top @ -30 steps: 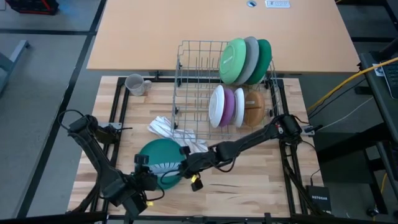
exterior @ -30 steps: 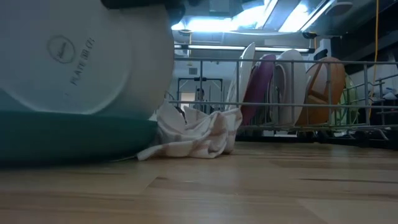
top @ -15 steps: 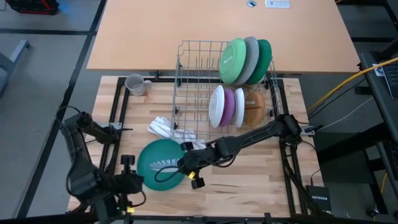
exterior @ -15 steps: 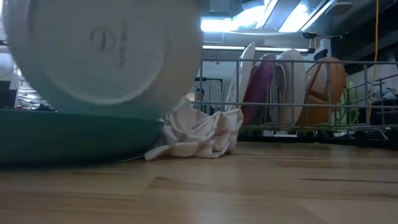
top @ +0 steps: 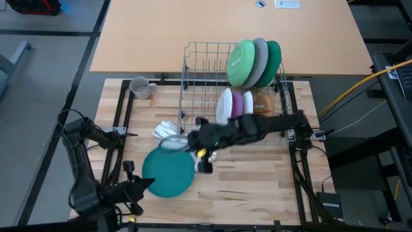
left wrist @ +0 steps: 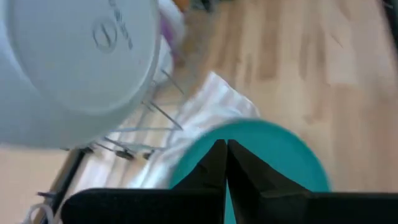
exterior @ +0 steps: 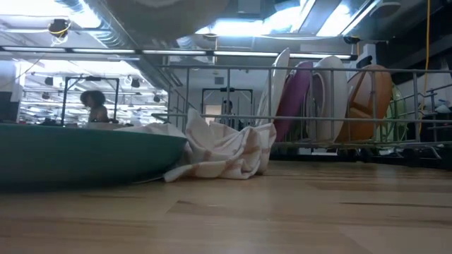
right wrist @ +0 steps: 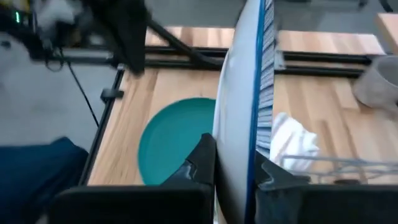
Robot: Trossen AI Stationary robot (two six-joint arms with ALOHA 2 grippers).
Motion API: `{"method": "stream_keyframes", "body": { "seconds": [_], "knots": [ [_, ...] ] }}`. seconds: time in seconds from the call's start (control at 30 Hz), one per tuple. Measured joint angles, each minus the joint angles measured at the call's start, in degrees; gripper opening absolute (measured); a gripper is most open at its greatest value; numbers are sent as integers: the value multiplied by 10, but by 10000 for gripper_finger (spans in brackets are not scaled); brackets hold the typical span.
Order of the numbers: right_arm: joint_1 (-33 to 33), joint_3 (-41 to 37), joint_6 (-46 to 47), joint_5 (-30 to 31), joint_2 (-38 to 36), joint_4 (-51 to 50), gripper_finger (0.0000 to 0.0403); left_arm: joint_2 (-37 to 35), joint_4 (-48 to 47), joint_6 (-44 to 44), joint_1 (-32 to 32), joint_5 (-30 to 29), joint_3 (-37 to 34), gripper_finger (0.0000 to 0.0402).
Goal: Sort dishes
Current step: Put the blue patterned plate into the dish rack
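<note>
My right gripper (top: 188, 143) reaches in from the table's right, high above the cloth, and is shut on a pale plate (top: 172, 143) with a white underside (left wrist: 68, 68). A teal plate (top: 168, 173) lies flat on the wood below it, next to the crumpled white cloth (exterior: 220, 152). My left gripper (top: 147, 183) hangs shut and holds nothing just off the teal plate's near left rim. The wire rack (top: 206, 71) holds large green, grey and teal plates (top: 254, 61), small white and purple plates (top: 232, 106) and a brown bowl (top: 262, 111), all on edge. A grey mug (top: 140, 87) stands far left. My right gripper pinches the pale plate's rim (right wrist: 233, 168) between its two fingers, one finger (right wrist: 202, 163) on each face. The fingers come from the table's right, slanting down. The plate stands on edge in the hold, lifted clear of the table and the teal plate.
Bare wood lies to the right of the teal plate and along the near edge. The rack's left half (top: 199, 90) has free slots. A black frame (top: 122, 129) borders the tabletop. A person (exterior: 92, 106) shows far off in the room.
My right gripper has risen with the pale plate from just above the teal plate and carried it toward the far edge, over the cloth. My left gripper has shut on nothing and risen, turning as it went.
</note>
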Motion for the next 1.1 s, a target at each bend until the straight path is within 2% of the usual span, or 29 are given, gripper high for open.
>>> {"method": "stream_keyframes", "body": {
  "seconds": [0.17, 0.23, 0.37, 0.6, 0.77, 0.9, 1.1],
  "knots": [
    [-49, -3, 56, -14, -52, -51, 22, 0, 55, -73, 30, -124, -110, 2],
    [-73, -2, 82, -13, -66, -54, 22, -1, 77, -90, 54, -134, -149, 1],
    [-129, -2, 127, -19, -80, -53, 22, -1, 157, -94, 111, -112, -214, 3],
    [-233, -2, 232, -68, -73, -81, 22, -1, 368, 76, 191, -25, -277, 3],
    [-290, -2, 315, -93, -72, -131, 22, -1, 478, 158, 219, 31, -306, 3],
    [-315, -2, 357, -96, -72, -188, 22, -1, 528, 186, 226, 34, -327, 4],
    [-319, -2, 372, -106, -61, -204, 22, -1, 539, 186, 229, 38, -336, 4]
  ]
}}
